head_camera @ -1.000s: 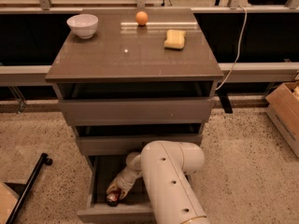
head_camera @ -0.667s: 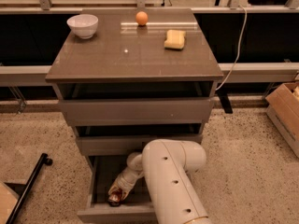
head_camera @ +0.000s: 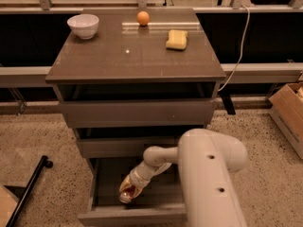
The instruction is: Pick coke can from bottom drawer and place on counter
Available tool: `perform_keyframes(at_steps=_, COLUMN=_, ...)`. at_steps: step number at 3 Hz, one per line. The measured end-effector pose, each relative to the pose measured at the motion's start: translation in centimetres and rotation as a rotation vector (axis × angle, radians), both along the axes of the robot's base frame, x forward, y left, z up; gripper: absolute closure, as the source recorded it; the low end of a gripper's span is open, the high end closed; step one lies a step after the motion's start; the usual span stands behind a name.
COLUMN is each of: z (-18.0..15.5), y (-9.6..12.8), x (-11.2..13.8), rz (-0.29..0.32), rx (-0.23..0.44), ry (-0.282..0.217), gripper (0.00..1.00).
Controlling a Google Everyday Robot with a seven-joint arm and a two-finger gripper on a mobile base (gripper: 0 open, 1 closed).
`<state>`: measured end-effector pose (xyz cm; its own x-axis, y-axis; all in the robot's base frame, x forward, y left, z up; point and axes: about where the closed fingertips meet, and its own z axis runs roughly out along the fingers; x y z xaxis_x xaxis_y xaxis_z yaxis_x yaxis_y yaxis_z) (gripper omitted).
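The bottom drawer (head_camera: 133, 217) is pulled open below the two upper drawers. The coke can (head_camera: 124, 196), red with a silvery end, is held tilted above the drawer's floor towards the front left. My gripper (head_camera: 129, 188) reaches down into the drawer from the right, and its fingers are closed around the can. My white arm (head_camera: 208, 174) covers the right part of the drawer. The counter (head_camera: 137, 58) is the glossy grey-brown top of the cabinet above.
On the counter stand a white bowl (head_camera: 83, 25) at the back left, an orange fruit (head_camera: 143, 18) at the back middle and a yellow sponge (head_camera: 176, 39) at the back right. A cardboard box (head_camera: 289, 112) sits on the floor at the right, a black pole (head_camera: 28, 188) at the left.
My gripper and the coke can have shifted up and slightly to the right inside the bottom drawer. Everything on the counter is as before.
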<state>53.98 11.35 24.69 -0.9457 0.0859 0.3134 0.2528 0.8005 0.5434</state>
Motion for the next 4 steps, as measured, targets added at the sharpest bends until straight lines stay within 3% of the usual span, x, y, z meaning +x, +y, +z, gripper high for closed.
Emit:
perform_keyframes(at_steps=2, z=15.3, y=-7.8, x=-3.8, rz=0.190, rx=0.202, ry=-0.055, gripper=1.00)
perform_keyframes(at_steps=3, z=23.6, y=-13.0, x=-6.4, rz=0.275, rx=0.212, ry=-0.066, gripper=1.00)
perform_keyframes(at_steps=4, z=30.2, y=-17.4, x=-8.9, rz=0.288, rx=0.128, ry=-0.087, gripper=1.00)
